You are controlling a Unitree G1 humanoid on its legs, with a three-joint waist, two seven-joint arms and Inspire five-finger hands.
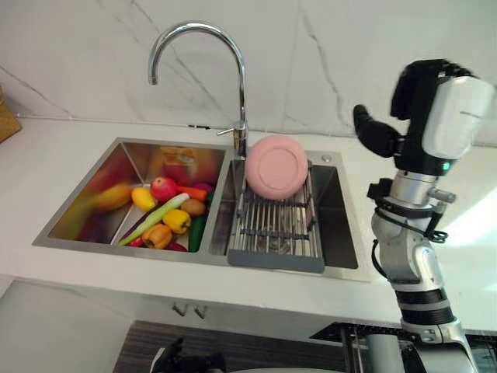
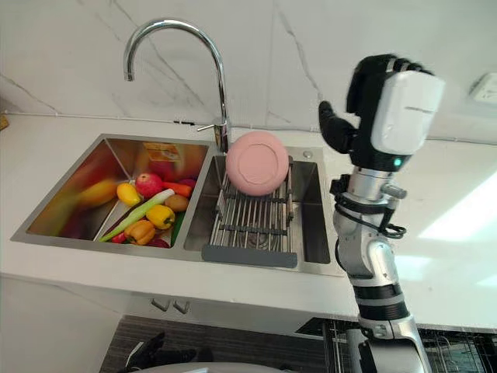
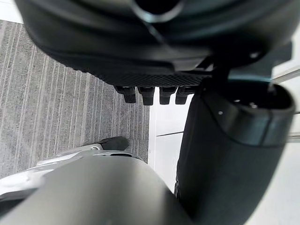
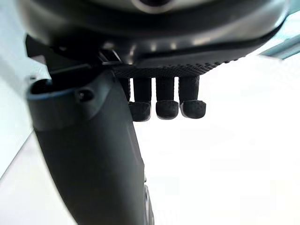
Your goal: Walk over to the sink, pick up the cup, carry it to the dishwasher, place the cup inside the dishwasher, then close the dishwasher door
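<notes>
The pink cup [image 1: 276, 165] is lying on its side on the rack [image 1: 283, 229], base facing out, and that rack is sitting across the right basin of the sink [image 1: 345, 270]. The cup is resting just beside the foot of the faucet [image 1: 241, 93], which is arching over the divider. The left basin is holding a pile of produce: a red apple [image 1: 163, 187], a yellow pepper [image 1: 177, 221], a long green stalk [image 1: 155, 217] and more underneath.

The right hand [image 1: 421, 85] is hovering high over the counter [image 1: 474, 233], off to the right of the sink and well apart from the cup. Its fingers [image 4: 166, 108] are curling in with the thumb [image 1: 376, 134] sticking out toward the sink, and it is gripping nothing.

The left hand [image 3: 154, 47] is hanging low over the grey striped floor [image 3: 70, 117], its fingers [image 3: 147, 94] spread open, and it is carrying nothing.
</notes>
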